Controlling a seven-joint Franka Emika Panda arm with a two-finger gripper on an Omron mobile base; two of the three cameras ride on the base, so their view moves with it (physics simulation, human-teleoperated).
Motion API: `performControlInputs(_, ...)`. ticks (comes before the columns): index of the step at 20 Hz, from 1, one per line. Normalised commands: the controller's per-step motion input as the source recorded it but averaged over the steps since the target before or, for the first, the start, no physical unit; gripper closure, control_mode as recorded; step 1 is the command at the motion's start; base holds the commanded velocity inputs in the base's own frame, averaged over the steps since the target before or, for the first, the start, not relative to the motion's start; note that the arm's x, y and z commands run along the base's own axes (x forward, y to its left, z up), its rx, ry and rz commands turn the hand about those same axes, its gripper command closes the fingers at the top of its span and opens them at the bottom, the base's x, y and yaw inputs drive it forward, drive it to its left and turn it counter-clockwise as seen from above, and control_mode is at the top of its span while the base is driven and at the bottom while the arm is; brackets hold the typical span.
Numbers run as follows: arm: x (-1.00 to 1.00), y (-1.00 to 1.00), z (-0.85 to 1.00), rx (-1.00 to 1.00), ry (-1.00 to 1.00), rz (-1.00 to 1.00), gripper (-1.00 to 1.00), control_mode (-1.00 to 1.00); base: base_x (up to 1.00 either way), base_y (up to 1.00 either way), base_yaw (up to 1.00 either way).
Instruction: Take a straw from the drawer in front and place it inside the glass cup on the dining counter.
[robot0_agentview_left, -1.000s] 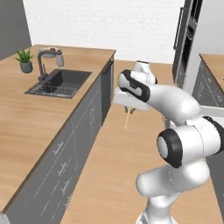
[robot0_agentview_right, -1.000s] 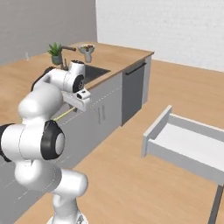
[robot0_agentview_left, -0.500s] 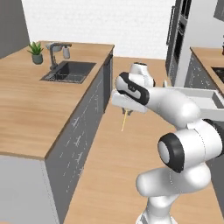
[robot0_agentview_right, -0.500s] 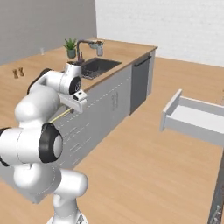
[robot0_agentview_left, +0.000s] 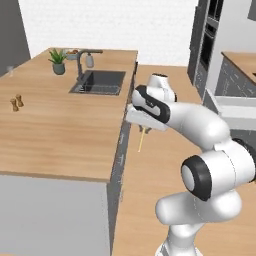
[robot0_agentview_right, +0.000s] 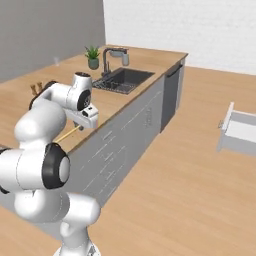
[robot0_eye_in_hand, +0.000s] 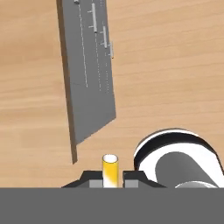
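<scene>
My gripper (robot0_agentview_left: 142, 126) is shut on the straw (robot0_agentview_left: 141, 140), a thin pale-yellow stick that hangs below the fingers beside the edge of the dining counter (robot0_agentview_left: 60, 125). From the right base view the gripper (robot0_agentview_right: 85, 120) is over the counter's edge, and the straw (robot0_agentview_right: 67, 134) slants out from it. In the hand view the straw (robot0_eye_in_hand: 110, 168) appears end-on between the two fingertips (robot0_eye_in_hand: 93, 177). A small clear glass cup (robot0_agentview_left: 10, 71) stands at the counter's far left edge. The drawer (robot0_agentview_right: 240, 132) is pulled open, away to the right.
The counter holds a dark sink (robot0_agentview_left: 98, 82) with a tap, a potted plant (robot0_agentview_left: 58, 61), a soap bottle (robot0_agentview_left: 89, 60) and two small shakers (robot0_agentview_left: 16, 102). Grey cabinet fronts (robot0_eye_in_hand: 89, 65) run below the counter's edge. Wooden floor lies between the counter and the drawer.
The whole picture has shifted: the base has moved along the counter, and the drawer now lies farther off to the right. The gripper still holds the straw.
</scene>
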Motion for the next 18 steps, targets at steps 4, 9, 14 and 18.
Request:
performControlInputs(4,0.0,0.0,0.0,0.0,0.0,0.0,1.0,1.0,-0.53,1.0,-0.23)
performControlInputs(9,0.0,0.0,0.0,0.0,0.0,0.0,1.0,1.0,-0.57,1.0,-0.21)
performControlInputs(14,0.0,0.0,0.0,0.0,0.0,0.0,1.0,1.0,-0.03,1.0,-0.13)
performControlInputs(18,0.0,0.0,0.0,0.0,0.0,0.0,1.0,1.0,0.0,1.0,-0.11)
